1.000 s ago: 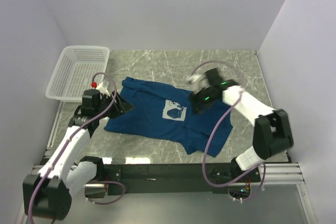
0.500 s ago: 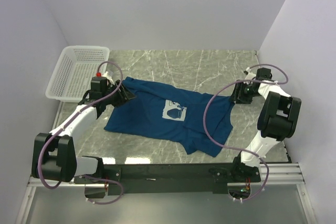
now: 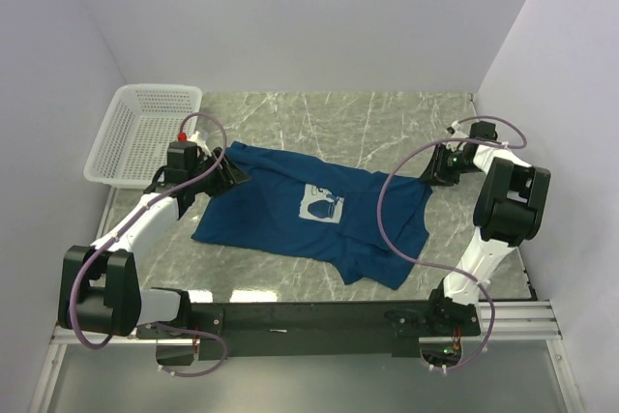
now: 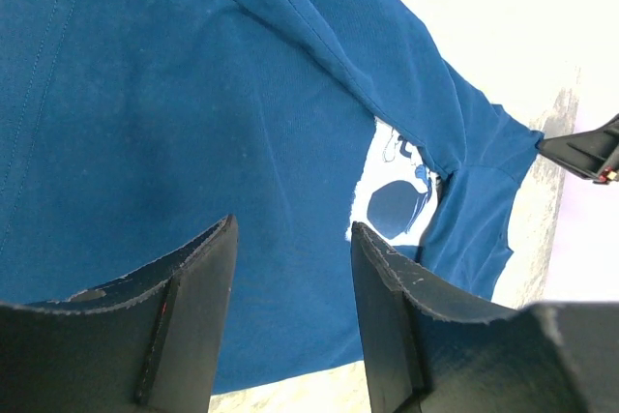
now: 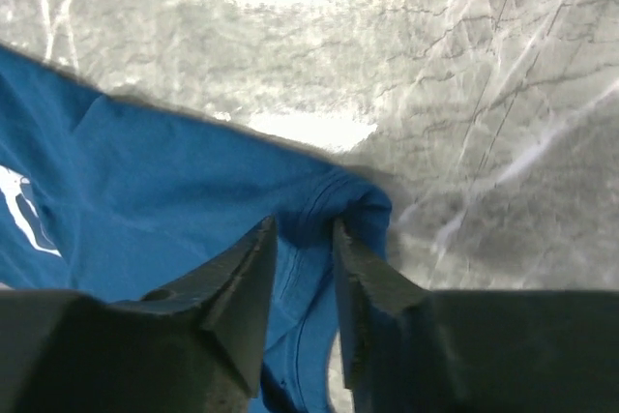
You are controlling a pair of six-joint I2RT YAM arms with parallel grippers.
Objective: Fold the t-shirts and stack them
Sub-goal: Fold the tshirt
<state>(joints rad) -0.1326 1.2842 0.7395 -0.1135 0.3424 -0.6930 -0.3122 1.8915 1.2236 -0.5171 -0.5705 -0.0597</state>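
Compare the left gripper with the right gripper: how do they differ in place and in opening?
The left gripper is above the t-shirt's end nearest the basket; the right gripper is at a corner of the opposite end. The left gripper's jaws stand wide over flat cloth; the right gripper's stand narrow around a bunched hem, and a firm grip cannot be confirmed. Both slant down at the same t-shirt.
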